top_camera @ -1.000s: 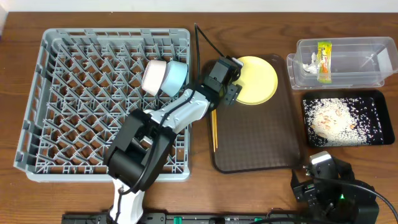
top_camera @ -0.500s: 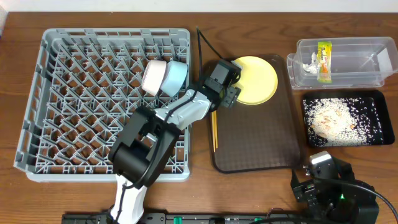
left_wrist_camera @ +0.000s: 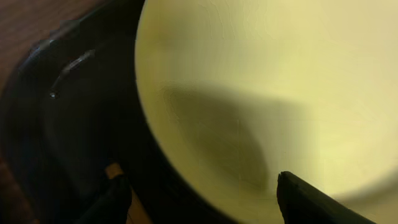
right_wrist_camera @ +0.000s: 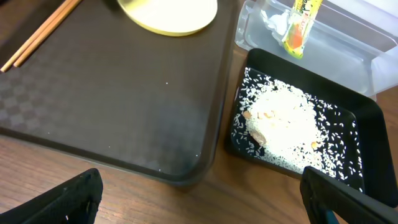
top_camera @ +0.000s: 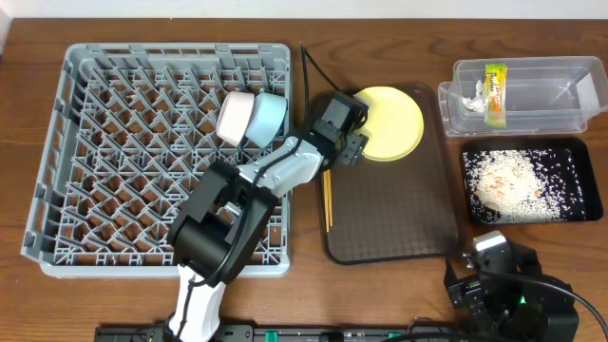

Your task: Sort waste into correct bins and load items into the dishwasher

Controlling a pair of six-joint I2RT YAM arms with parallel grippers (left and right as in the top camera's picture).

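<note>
Where waste is binned: wrapper (top_camera: 494, 93), tissue (top_camera: 469, 96) in clear tub (top_camera: 556, 95); rice (top_camera: 513, 180) in black tray (top_camera: 581, 152).
Dish rack (top_camera: 123, 142): white bowl (top_camera: 235, 118), blue bowl (top_camera: 270, 116) loaded.
Outstanding: yellow plate (top_camera: 399, 123), chopsticks (top_camera: 328, 201), on brown tray (top_camera: 389, 214).
Left gripper (left_wrist_camera: 199, 202): jaws spread at plate's rim.
Right gripper (right_wrist_camera: 199, 193): jaws spread, empty.

the left arm (top_camera: 285, 166) has white, rounded links between bulky black joint housings, and a white column at its base. a thin black cable (top_camera: 306, 66) runs off its black wrist. the left gripper (left_wrist_camera: 202, 180) shows only two dark, blunt fingertips (left_wrist_camera: 311, 199), both blurred. the right arm (top_camera: 508, 290) is a compact black mass with a pale grey square cap and a small green light (top_camera: 521, 302). the right gripper (right_wrist_camera: 199, 180) has matte black fingers (right_wrist_camera: 59, 199) with angular edges.
</note>
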